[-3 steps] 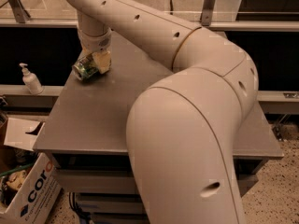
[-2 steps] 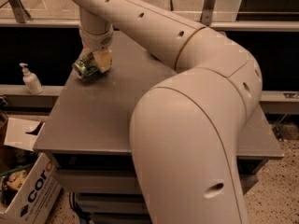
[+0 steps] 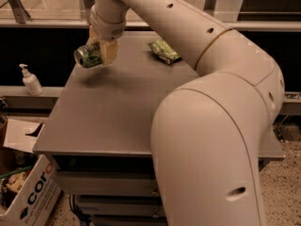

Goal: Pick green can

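While I watch through the single camera, the gripper (image 3: 97, 55) sits in the upper left of the frame, at the end of the thick cream arm (image 3: 211, 126) that comes in from the top edge, bends at the right and fills the lower middle of my view. Its fingers (image 3: 111, 53) are clenched on the green can (image 3: 88, 56), which lies on its side between them with one silver end turned toward the left of the frame and its green patterned body running back under the tan pad on the right. The can hangs off the grey tabletop (image 3: 113, 112) near that surface's far left corner, and a soft dark shadow (image 3: 94, 76) lies on the tabletop just below it. Well apart from the can, toward the upper middle of the frame, a crinkled green snack bag (image 3: 164, 51) lies flat on the tabletop close to the far edge, just beside the arm where it passes overhead. At the left edge of the frame a white pump bottle (image 3: 31, 81) stands upright on a low ledge beside the tabletop, not touching it. In the lower left corner a white cardboard box (image 3: 28, 199) with dark lettering sits on the floor, open at the top; I cannot tell what is in it
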